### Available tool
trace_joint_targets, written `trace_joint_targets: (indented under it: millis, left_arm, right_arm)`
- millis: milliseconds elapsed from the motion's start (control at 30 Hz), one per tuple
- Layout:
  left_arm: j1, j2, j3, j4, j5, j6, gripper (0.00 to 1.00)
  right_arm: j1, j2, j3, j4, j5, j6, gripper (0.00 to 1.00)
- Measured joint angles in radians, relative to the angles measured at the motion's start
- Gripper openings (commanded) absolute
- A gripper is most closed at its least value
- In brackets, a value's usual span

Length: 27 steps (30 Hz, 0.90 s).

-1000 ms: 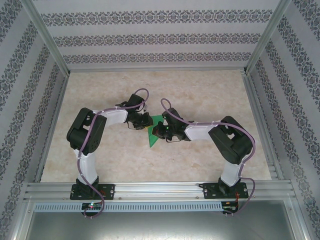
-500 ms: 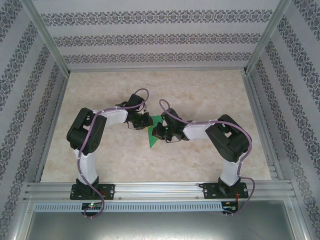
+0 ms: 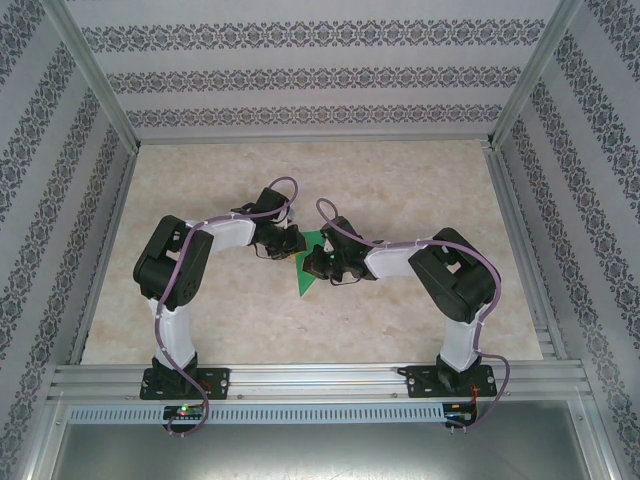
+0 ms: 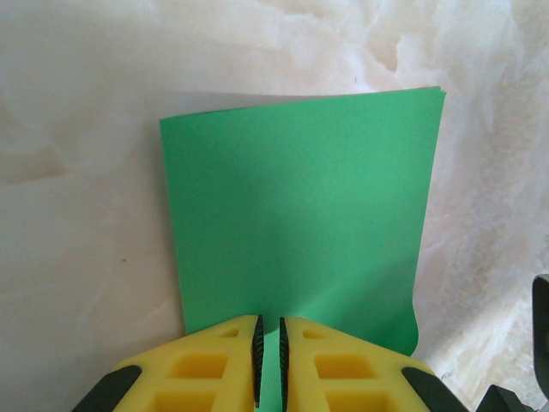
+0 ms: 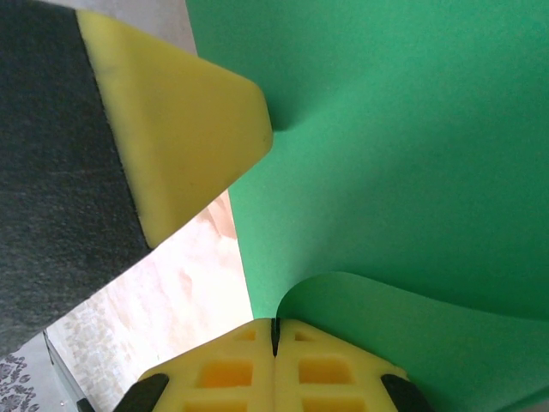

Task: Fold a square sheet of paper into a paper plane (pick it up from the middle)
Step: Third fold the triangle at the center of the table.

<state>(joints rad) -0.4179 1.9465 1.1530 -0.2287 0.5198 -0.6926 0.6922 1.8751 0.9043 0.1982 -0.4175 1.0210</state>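
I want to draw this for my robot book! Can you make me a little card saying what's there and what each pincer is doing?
paper: green square sheet of paper, lying on the pale table, one edge curling up
left pincer: fingers nearly together, tip on the paper; can't tell if it pinches
right pincer: shut on the curled-up edge

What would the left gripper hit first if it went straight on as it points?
The square sheet of paper: the left gripper points down onto it, tips seemingly touching the green surface, with the table just under it. Depth is unclear, so contact is probable, not certain.
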Motion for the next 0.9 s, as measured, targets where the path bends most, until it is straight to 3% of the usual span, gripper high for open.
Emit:
trace_joint_targets:
  millis: [900]
  left_arm:
    - [0.0,0.0,0.0,0.0,0.0,0.0,0.17]
  right_arm:
    - [0.0,0.011,0.002,0.0,0.002,0.001,0.03]
